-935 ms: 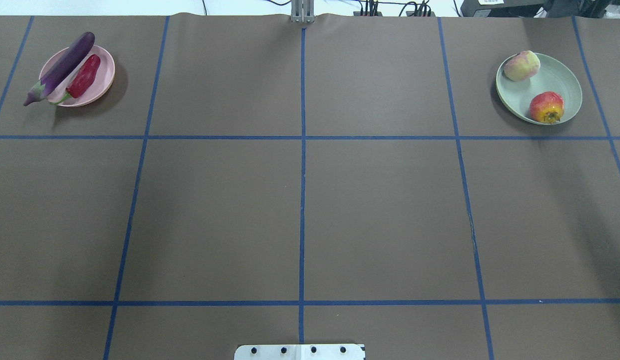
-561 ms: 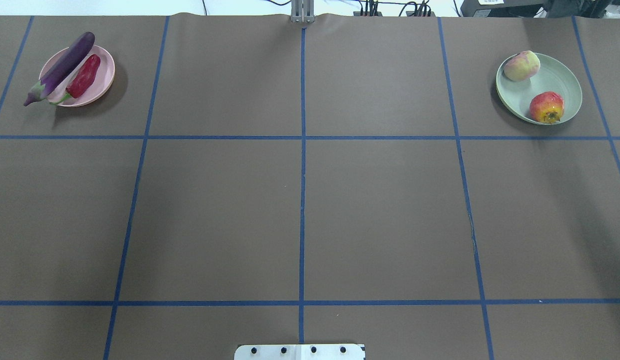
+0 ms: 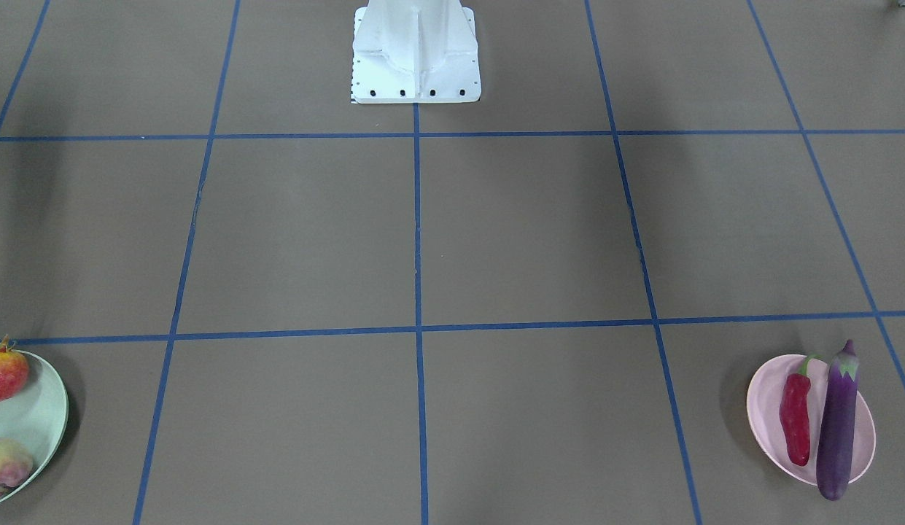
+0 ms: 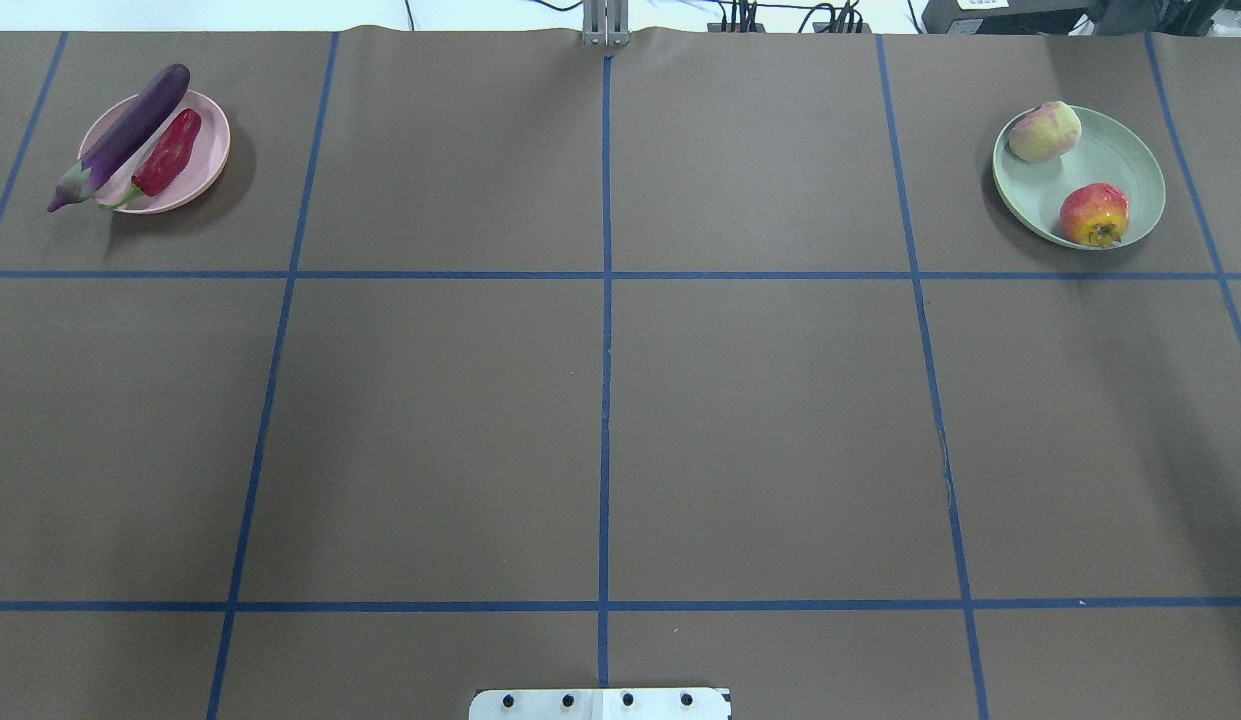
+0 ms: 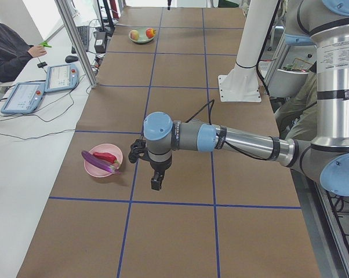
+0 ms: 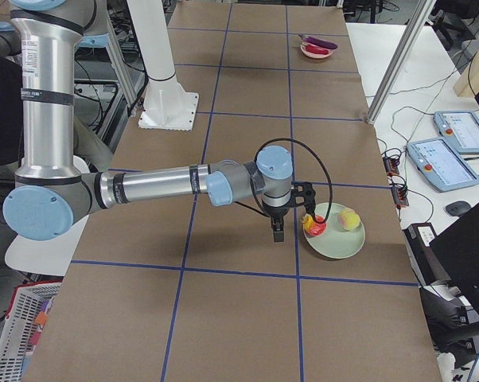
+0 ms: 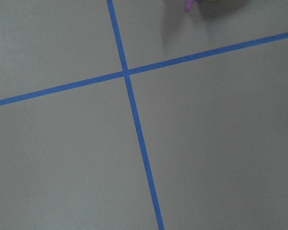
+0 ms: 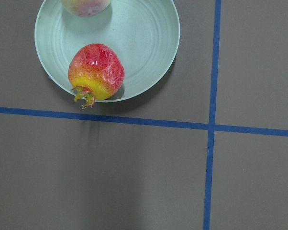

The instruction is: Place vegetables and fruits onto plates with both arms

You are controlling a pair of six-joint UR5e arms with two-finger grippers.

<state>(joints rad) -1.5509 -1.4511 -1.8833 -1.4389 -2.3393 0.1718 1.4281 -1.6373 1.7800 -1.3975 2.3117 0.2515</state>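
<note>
The purple eggplant (image 4: 120, 138) and red chili (image 4: 167, 153) lie on the pink plate (image 4: 218, 150) at the far left; the eggplant's cap overhangs the rim. The peach (image 4: 1045, 131) and pomegranate (image 4: 1093, 213) sit on the mint green plate (image 4: 1115, 160) at the far right. My left gripper (image 5: 157, 184) hangs above the table beside the pink plate (image 5: 94, 169). My right gripper (image 6: 277, 233) hangs beside the green plate (image 6: 335, 243), close to the pomegranate (image 6: 313, 225). Both grippers show only in the side views, so I cannot tell whether they are open or shut.
Brown table cover with a blue tape grid (image 4: 605, 400). The white base block (image 3: 416, 51) stands at the robot's edge. Operator tablets (image 5: 24, 95) and cables lie on the white side bench.
</note>
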